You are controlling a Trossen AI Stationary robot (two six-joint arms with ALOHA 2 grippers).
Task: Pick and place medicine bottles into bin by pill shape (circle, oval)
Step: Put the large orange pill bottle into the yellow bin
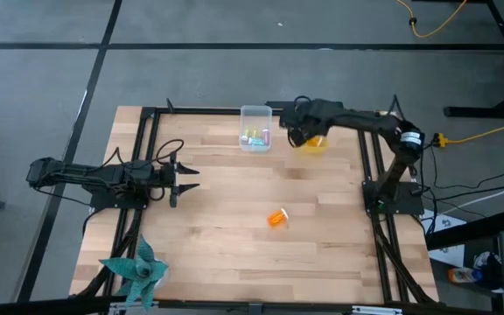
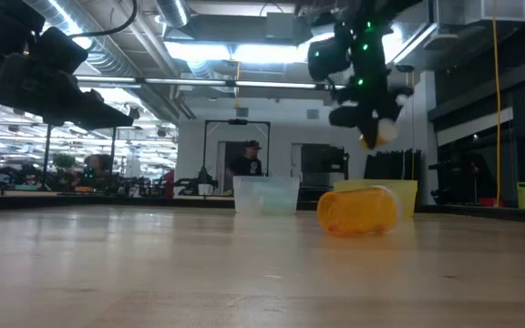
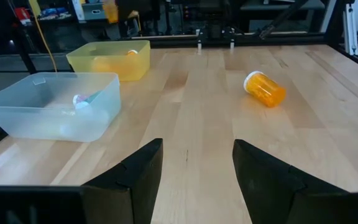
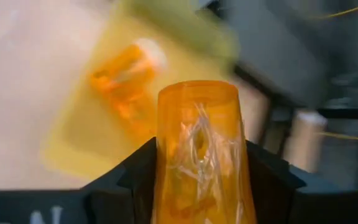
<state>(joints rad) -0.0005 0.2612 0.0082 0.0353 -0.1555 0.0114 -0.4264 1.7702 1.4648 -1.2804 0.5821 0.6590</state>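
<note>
My right gripper [image 1: 297, 133] is shut on an amber bottle [image 4: 197, 155] above the yellow bin [image 1: 317, 144]; it also shows high in the low view [image 2: 375, 128]. Another amber bottle [image 4: 126, 74] lies inside that bin. A third amber bottle with a white cap [image 1: 277, 218] lies on its side on the table's middle, also in the low view [image 2: 357, 211] and the left wrist view [image 3: 265, 89]. A clear bin [image 1: 255, 128] holds small pastel vials. My left gripper [image 1: 182, 179] is open and empty at the table's left, its fingers [image 3: 142, 174] pointing toward the right. My right gripper pinches the amber bottle's round body [image 4: 166, 162] between its two fingers, one on each side. The fingers point down and lie along the bottle, whose amber end [image 4: 197, 90] sticks out past the fingertips. The bottle is lifted clear, over the yellow bin.
A teal paper pinwheel [image 1: 138, 271] stands at the table's near left corner. A black frame [image 1: 151, 112] runs along the table's edges. A person [image 2: 244, 164] stands in the room behind the table. Bare wood lies between the two arms.
</note>
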